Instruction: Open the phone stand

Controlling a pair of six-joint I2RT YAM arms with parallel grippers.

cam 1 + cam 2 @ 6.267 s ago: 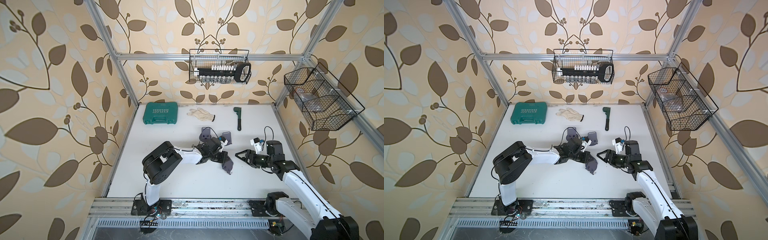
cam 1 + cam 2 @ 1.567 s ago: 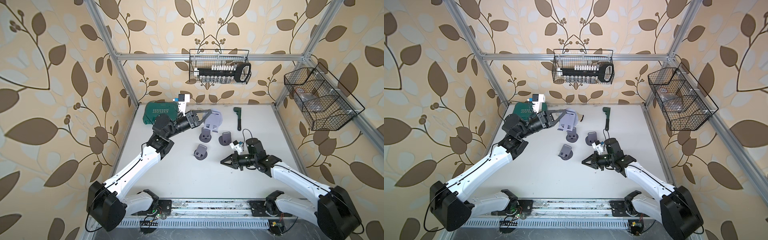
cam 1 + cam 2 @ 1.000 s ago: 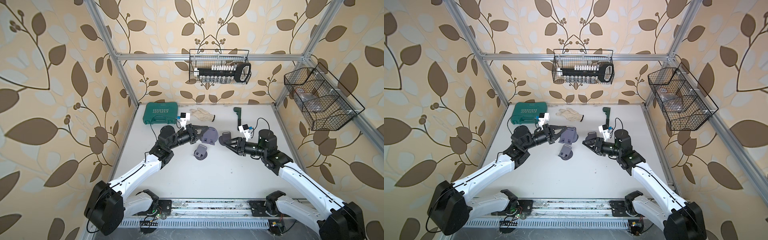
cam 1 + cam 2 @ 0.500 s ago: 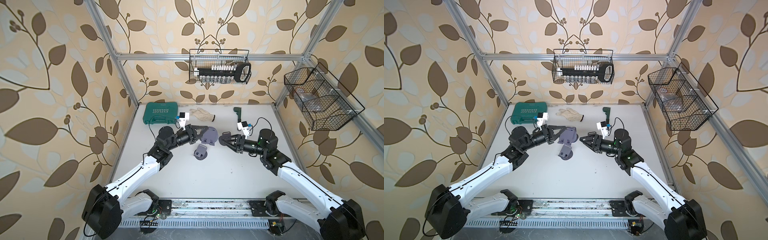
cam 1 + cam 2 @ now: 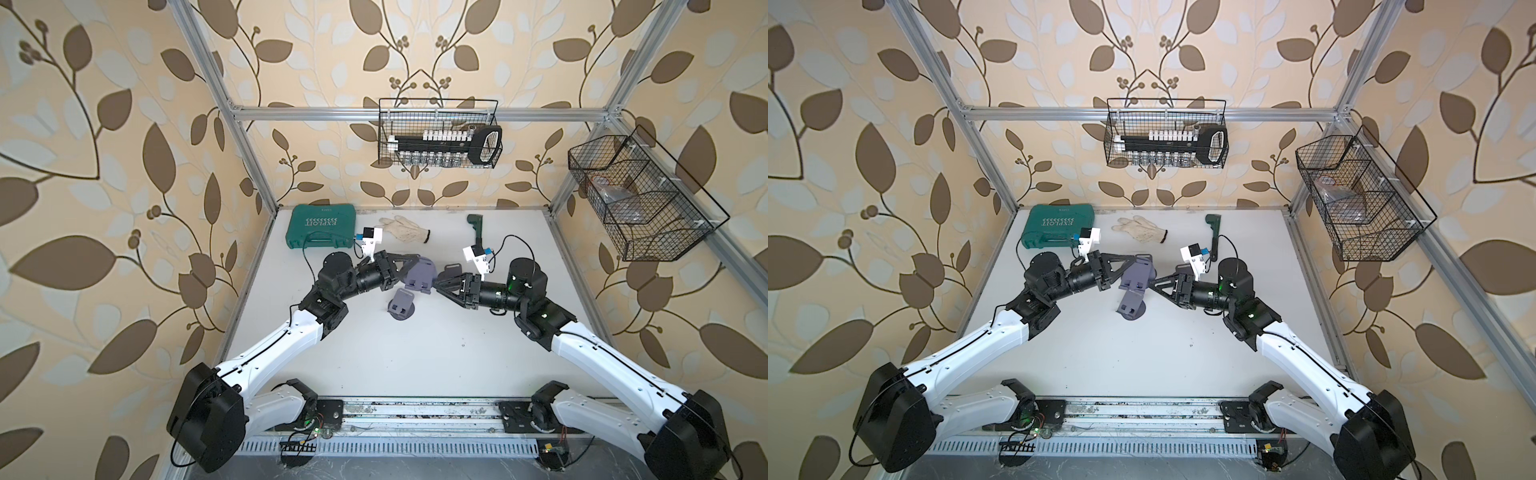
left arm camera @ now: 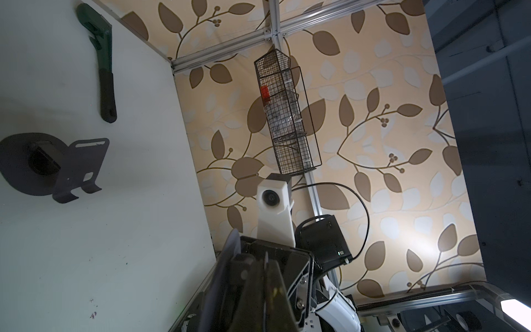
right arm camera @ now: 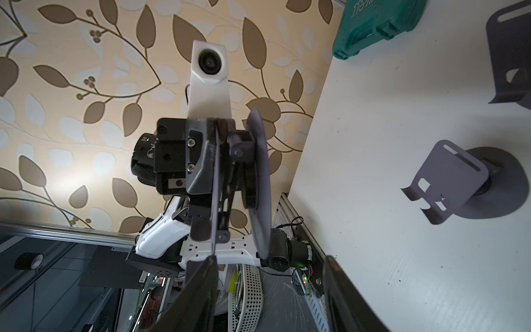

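Note:
A grey-purple phone stand (image 5: 419,275) (image 5: 1137,277) hangs above the table in both top views, with my left gripper (image 5: 409,266) shut on its thin back plate. In the left wrist view the jaws (image 6: 264,276) are pressed together on that plate. My right gripper (image 5: 436,284) (image 5: 1154,283) points at the stand from the opposite side, open. In the right wrist view the held stand (image 7: 260,184) shows edge-on just ahead of my spread right gripper (image 7: 270,264), its plate's edge meeting one fingertip (image 7: 211,260).
A second stand (image 5: 401,306) (image 7: 448,184) rests on the white table below the grippers, and a third (image 5: 453,270) (image 6: 77,166) stands behind the right gripper. A green case (image 5: 322,226), a glove (image 5: 405,228) and a green wrench (image 5: 476,232) lie along the back.
My right gripper has moved in from the right until its tips reach the held stand. The left gripper keeps the stand almost still.

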